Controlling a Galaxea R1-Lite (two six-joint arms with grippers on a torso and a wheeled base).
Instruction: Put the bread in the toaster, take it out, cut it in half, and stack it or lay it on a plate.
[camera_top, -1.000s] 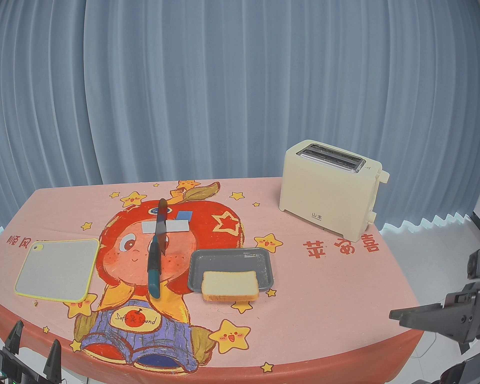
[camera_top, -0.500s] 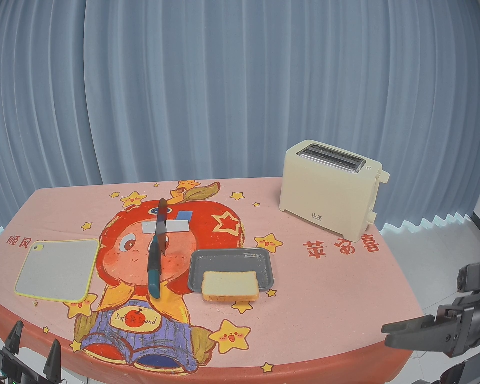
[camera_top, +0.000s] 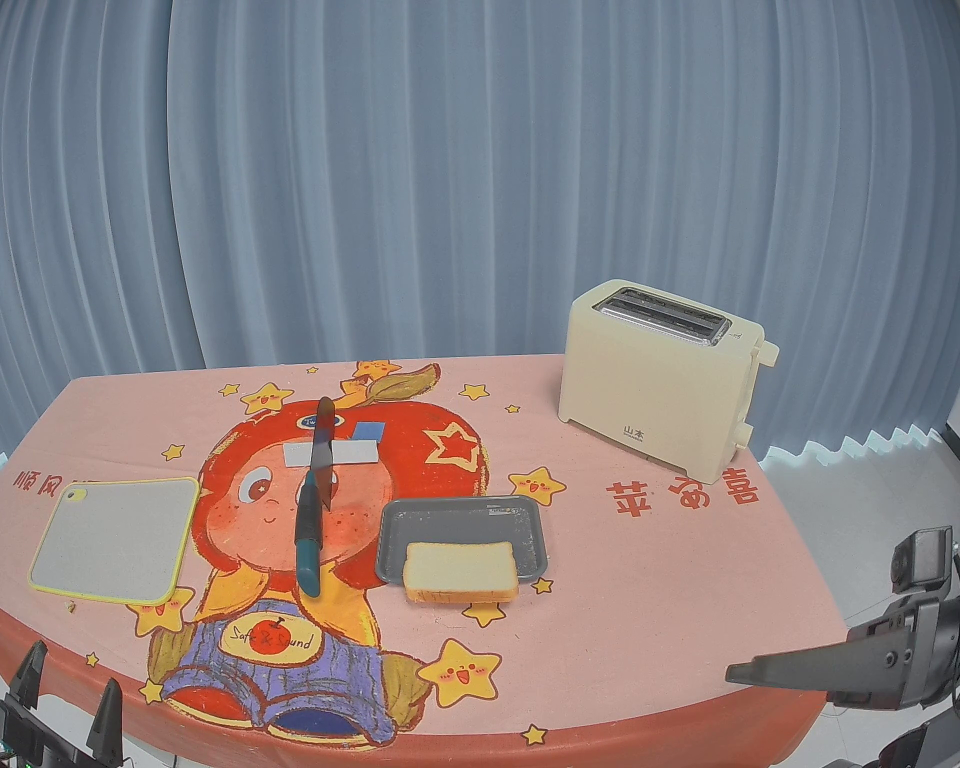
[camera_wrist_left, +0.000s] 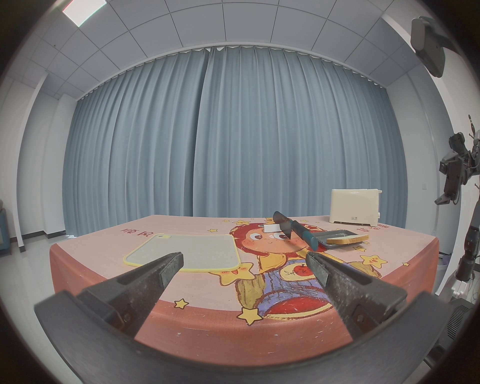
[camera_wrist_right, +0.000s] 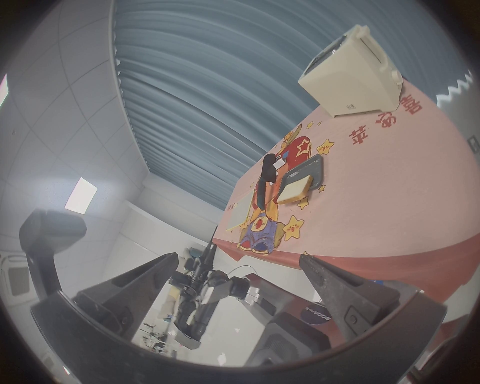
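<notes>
- One bread slice: square, pale crumb, thin tan crust, whole, lying flat across the near rim of the grey tray, overhanging toward me.
- R claw spread wide, nothing in it, off the table's near-right corner; bread sits ahead and to its left, well apart.
- L claw also wide, empty, low by the near-left edge; bread is ahead, off to its right.
- Cream toaster upright, slots up, far ahead of R claw.
- Teal-handled knife lies btwn L claw and tray; cutting board just ahead of L claw.
</notes>
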